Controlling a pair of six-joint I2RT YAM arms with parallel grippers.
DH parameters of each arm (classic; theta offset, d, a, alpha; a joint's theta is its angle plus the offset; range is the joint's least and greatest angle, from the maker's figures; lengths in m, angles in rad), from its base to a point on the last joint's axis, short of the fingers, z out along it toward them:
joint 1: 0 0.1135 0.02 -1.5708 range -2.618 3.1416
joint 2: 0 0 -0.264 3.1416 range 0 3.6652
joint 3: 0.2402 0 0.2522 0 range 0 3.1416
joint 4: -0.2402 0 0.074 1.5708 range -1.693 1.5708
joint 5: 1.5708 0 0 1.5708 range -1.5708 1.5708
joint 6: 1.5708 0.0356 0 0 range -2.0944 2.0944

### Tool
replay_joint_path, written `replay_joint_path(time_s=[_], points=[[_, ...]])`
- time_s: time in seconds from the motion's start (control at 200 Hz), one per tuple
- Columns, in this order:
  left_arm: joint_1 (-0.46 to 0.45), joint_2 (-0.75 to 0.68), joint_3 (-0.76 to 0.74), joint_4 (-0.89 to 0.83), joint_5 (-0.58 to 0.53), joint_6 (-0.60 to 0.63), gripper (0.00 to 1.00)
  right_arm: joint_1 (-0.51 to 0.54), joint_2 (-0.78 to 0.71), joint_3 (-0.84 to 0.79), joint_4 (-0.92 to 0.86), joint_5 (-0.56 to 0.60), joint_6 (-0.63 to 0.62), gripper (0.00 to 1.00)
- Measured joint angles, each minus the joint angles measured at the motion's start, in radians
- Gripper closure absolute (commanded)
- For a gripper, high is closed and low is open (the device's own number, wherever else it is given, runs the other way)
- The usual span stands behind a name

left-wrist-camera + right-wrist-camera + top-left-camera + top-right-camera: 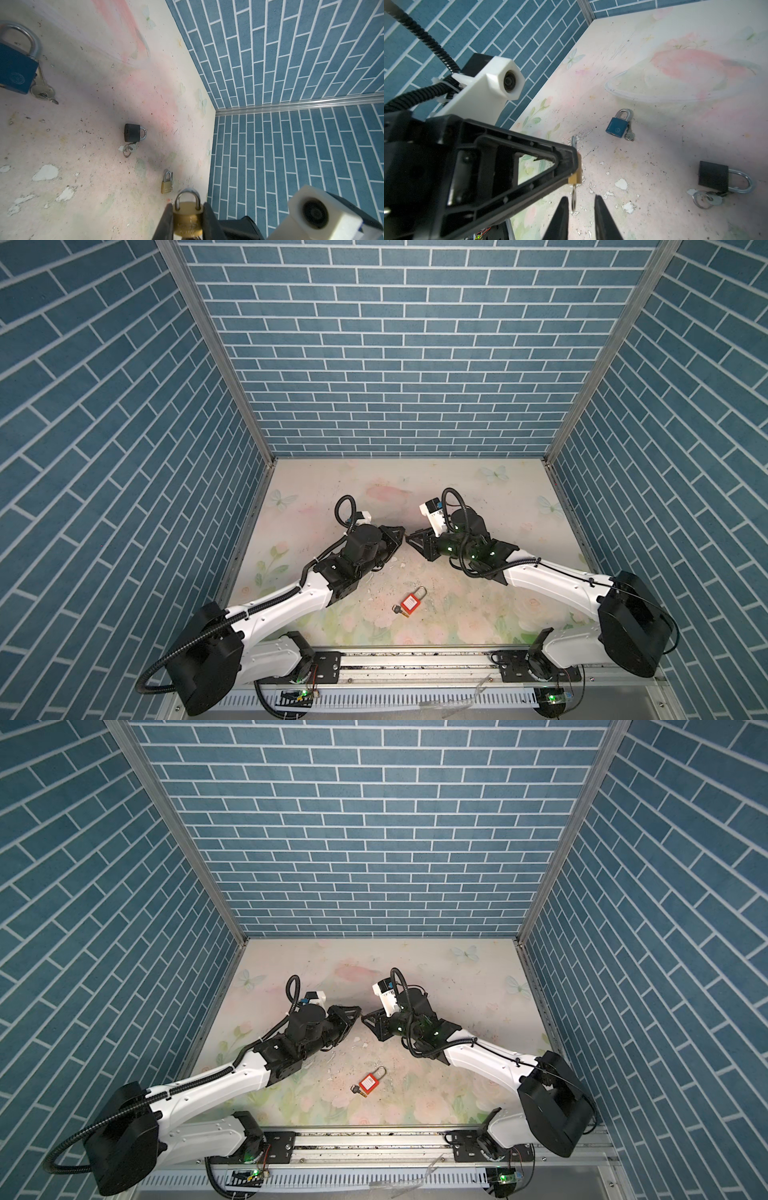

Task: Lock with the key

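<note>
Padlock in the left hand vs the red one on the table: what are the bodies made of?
The held padlock: looks like brass, yellow metallic sheen, stamped mark on the face. Its shackle: bright silvery metal, probably plated steel. The red padlock: flat red body with a white label, likely plastic or a plastic shell; too small to be sure.

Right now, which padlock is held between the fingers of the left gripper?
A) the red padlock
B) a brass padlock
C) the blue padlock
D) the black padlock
B: the left wrist view shows a brass padlock clamped in the left gripper; the blue padlock, black padlock and red padlock lie on the table.
</note>
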Motion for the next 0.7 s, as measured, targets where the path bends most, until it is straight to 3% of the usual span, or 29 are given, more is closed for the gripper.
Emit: replay_joint_path(time_s=[0.265,0.7], points=[[0.016,0.002,0.0,-0.007,0.032,-0.006,1.0,0.002,0.027,0.012,0.008,-0.026,-0.004,1.0],[0.097,0.002,0.024,-0.063,0.072,0.005,1.0,0.01,0.027,0.008,-0.01,-0.028,-0.005,1.0]])
